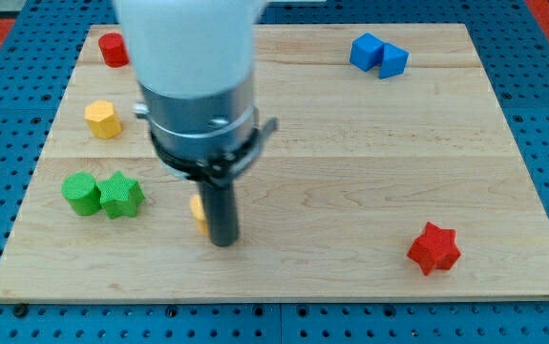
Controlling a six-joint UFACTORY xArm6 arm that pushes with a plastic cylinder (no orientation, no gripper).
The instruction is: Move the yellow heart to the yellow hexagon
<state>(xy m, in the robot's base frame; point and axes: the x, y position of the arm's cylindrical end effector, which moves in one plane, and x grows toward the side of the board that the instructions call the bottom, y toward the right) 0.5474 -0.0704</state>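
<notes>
The yellow heart is mostly hidden behind my rod; only a yellow sliver shows at the rod's left, near the board's lower middle-left. My tip sits right beside it, touching or nearly touching its right side. The yellow hexagon lies at the view's upper left, well apart from the heart.
A green cylinder and a green star sit together left of the heart. A red cylinder is at the top left, two blue blocks at the top right, a red star at the lower right. The arm's body hides part of the wooden board.
</notes>
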